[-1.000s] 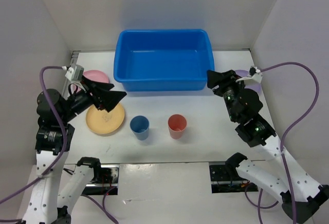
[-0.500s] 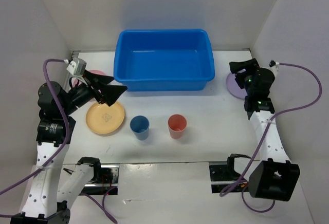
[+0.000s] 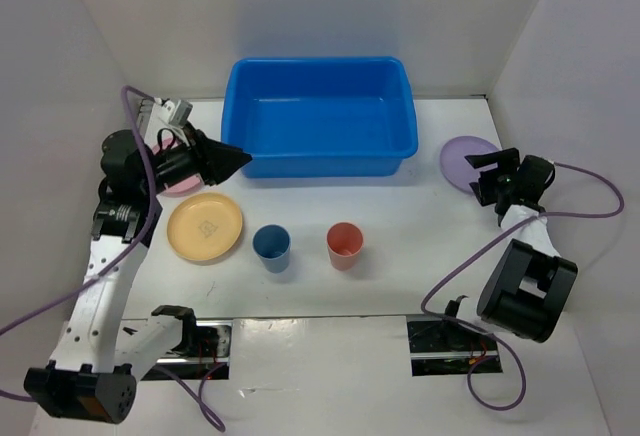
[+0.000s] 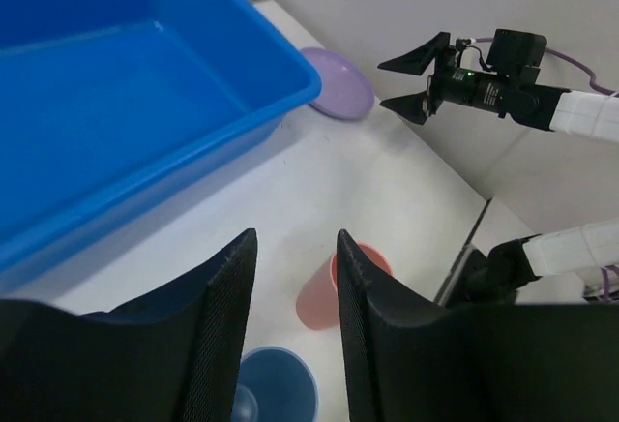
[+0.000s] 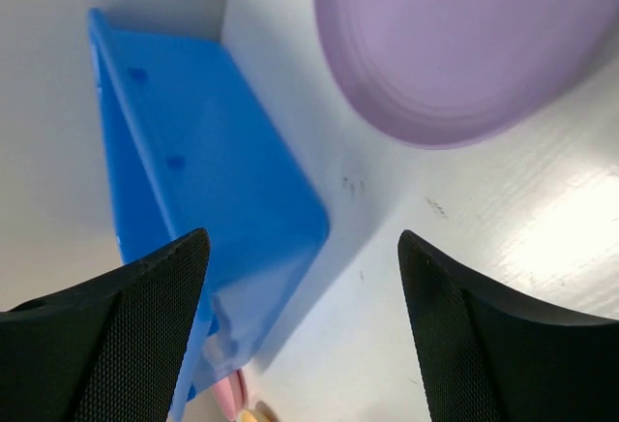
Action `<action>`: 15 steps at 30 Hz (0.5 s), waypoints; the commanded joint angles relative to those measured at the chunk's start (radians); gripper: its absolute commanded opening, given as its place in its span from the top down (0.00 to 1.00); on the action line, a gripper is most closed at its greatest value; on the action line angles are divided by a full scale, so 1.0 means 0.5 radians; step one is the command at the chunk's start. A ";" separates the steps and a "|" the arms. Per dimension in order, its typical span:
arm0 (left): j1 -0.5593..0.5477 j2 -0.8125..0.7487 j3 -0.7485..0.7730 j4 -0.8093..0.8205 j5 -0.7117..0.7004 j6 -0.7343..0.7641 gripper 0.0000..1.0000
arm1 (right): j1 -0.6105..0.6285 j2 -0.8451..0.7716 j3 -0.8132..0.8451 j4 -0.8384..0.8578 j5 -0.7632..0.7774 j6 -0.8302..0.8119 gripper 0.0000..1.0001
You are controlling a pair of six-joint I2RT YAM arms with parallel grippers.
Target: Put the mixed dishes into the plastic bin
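Note:
The blue plastic bin [image 3: 318, 167] stands at the back middle with nothing in it. My left gripper [image 3: 236, 161] hovers at its front left corner, open to a narrow gap, holding nothing. Below that arm lies the pink plate [image 3: 181, 185], partly hidden. In front are the yellow-orange plate [image 3: 205, 227], the blue cup [image 3: 271, 246] and the coral red cup [image 3: 344, 245]. My right gripper [image 3: 476, 179] stands wide open beside the lilac plate [image 3: 466, 159], right of the bin. Its wrist view shows the lilac plate [image 5: 464, 45] ahead of the open right gripper [image 5: 302, 243], apart from it.
White walls close in the table on the left, back and right. The left wrist view shows the bin [image 4: 280, 93], the coral cup [image 4: 329, 296] and the blue cup [image 4: 276, 388] under my left gripper [image 4: 295, 238]. A purple cable trails off each arm.
My left arm has moved toward the bin's front left corner and its jaws have narrowed. My right arm has swung out and down to the lilac plate, its jaws widening.

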 commanded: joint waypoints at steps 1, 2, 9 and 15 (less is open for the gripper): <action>-0.007 0.105 0.045 0.122 0.106 -0.026 0.55 | -0.021 0.094 -0.025 0.034 0.012 0.082 0.16; -0.007 0.127 0.045 0.122 0.106 -0.026 0.58 | -0.021 0.121 -0.025 0.010 0.031 0.082 0.16; 0.011 0.366 0.104 0.100 0.204 -0.047 0.38 | -0.021 0.407 -0.028 0.052 0.150 0.143 0.22; 0.048 0.446 0.128 0.100 0.247 -0.047 0.21 | 0.040 0.588 -0.046 0.175 0.264 0.263 0.26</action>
